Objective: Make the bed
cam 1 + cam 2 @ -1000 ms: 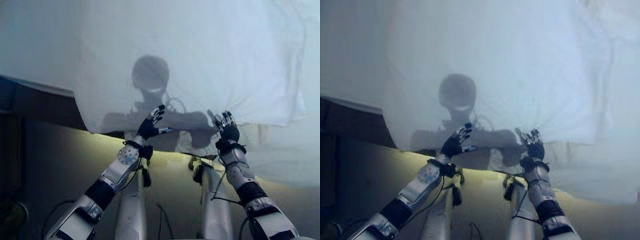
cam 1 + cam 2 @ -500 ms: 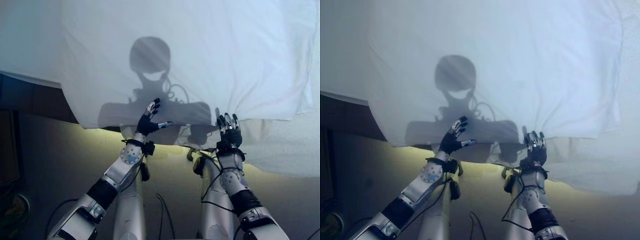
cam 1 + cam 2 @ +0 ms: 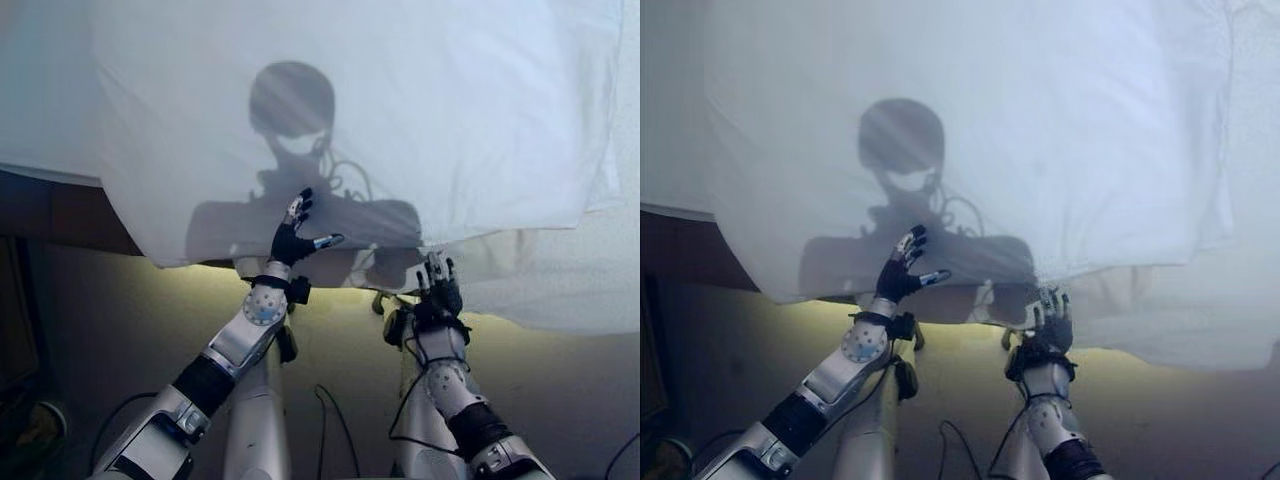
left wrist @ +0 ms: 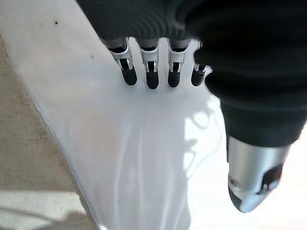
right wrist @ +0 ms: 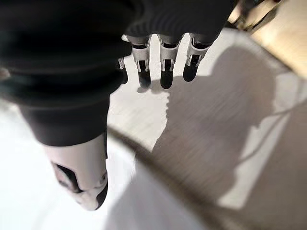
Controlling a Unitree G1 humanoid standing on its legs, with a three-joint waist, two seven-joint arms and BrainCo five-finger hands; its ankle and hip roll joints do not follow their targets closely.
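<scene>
Your left hand (image 3: 293,240) hangs over the near edge of the white sheet (image 3: 400,110), fingers straight and spread, thumb out to the side, with nothing in its hold. Your right hand (image 3: 438,292) sits lower and nearer, just at the sheet's near hem, fingers also straight and holding nothing; whether its fingertips touch the cloth is hard to judge from here. The sheet covers the far and middle of the bed, its hem running from the near left corner toward the right, where it overlaps a second pale layer of bedding (image 3: 560,290) that lies nearer.

The main risk is that you close on air. Neither hand has cloth between thumb and fingers, so a curl now probably catches only the top of the fabric and slips off. If one hand takes hold and the other misses, a pull drags the sheet askew and bunches it at the near left corner. Pressing flat and sliding could also rake wrinkles into the smooth middle.
</scene>
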